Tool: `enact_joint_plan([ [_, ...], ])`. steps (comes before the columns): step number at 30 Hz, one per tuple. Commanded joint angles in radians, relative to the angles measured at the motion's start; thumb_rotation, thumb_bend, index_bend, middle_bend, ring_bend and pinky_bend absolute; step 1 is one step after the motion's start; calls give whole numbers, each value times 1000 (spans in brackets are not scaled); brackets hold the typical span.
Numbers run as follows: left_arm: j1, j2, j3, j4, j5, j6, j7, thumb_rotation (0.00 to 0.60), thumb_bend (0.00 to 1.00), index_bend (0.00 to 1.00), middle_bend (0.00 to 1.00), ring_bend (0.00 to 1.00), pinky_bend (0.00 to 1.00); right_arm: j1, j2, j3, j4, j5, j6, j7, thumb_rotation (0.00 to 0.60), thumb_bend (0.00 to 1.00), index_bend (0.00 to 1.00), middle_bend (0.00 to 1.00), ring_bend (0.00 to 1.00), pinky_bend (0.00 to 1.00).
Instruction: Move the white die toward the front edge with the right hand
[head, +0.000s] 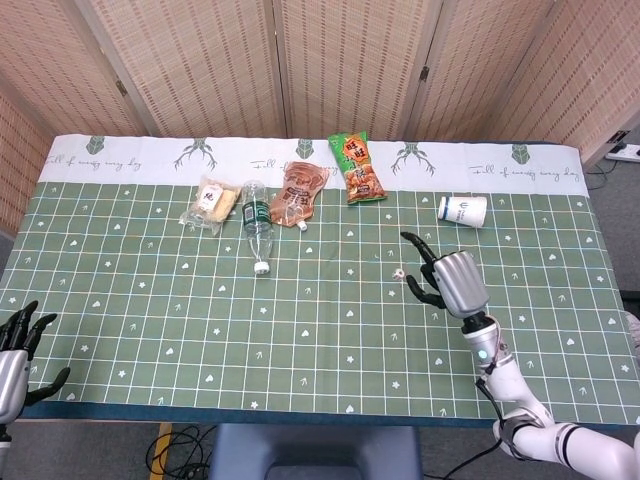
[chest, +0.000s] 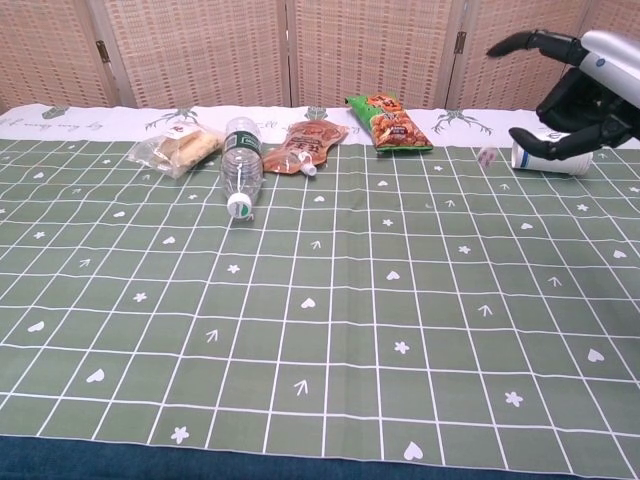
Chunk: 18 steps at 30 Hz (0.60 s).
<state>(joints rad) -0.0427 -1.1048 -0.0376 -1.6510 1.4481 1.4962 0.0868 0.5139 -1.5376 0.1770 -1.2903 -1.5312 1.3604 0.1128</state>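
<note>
Right hand (head: 452, 281) raised over the right half of the surface (head: 150, 330), fingers spread apart, nothing in them; in the chest view (chest: 578, 75) at the upper right, dark fingers (chest: 520, 42) fanned out. Die (head: 399, 271) free of the hand, a small white cube just left of the fingertips in the head view; in the chest view (chest: 487, 156) seen against the far part of the cloth, just left of the cup (chest: 548, 152). Not resting on the cloth but in the air.

Left hand (head: 18, 345) raised at the near left corner, fingers apart and pointing toward the far side, holding nothing.

Along the far side, left to right in the head view: clear packet of bread (head: 211, 203), bottle (head: 256, 222) lying on its side with white cap toward the front, brown pouch (head: 296, 194) beside it, green snack bag (head: 357, 169), then the white cup (head: 463, 211) on its side well to the right. Green checked cloth with a white printed strip (head: 500, 160) along the back edge; woven folding screen (head: 330, 60) behind.
</note>
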Motion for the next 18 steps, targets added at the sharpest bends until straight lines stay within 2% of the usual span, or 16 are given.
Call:
enact_joint_plan([
  [1,1,2,1,-1,-1,-1,-1,600,273,171,1,41,150,-12,26,-4,-20,6,-4,-22,600,346,0,943,1000,978],
  [3,2,4,1,-1,-2,-1,-2,600,273,171,1,41,150,-20,46,-7,-40,13,-5,-38,600,346,0,943,1000,979],
  [8,3,8,1,2,-6,-3,-9,600,273,171,1,41,150,-52,171,-44,-147,38,-53,-131,600,346,9,944,1000,979],
  [11,4,11,2,7,-8,-7,-11,600,273,171,1,41,150,-81,266,-73,-227,61,-79,-217,600,347,152,919,984,977],
  [14,1,11,-1,9,-15,-13,-11,600,273,171,1,41,150,-119,343,-99,-294,73,-71,-253,600,346,300,789,854,917],
  [18,-8,9,-5,8,-17,-24,-5,600,273,171,1,41,150,-172,405,-123,-338,57,-18,-243,600,347,317,596,645,738],
])
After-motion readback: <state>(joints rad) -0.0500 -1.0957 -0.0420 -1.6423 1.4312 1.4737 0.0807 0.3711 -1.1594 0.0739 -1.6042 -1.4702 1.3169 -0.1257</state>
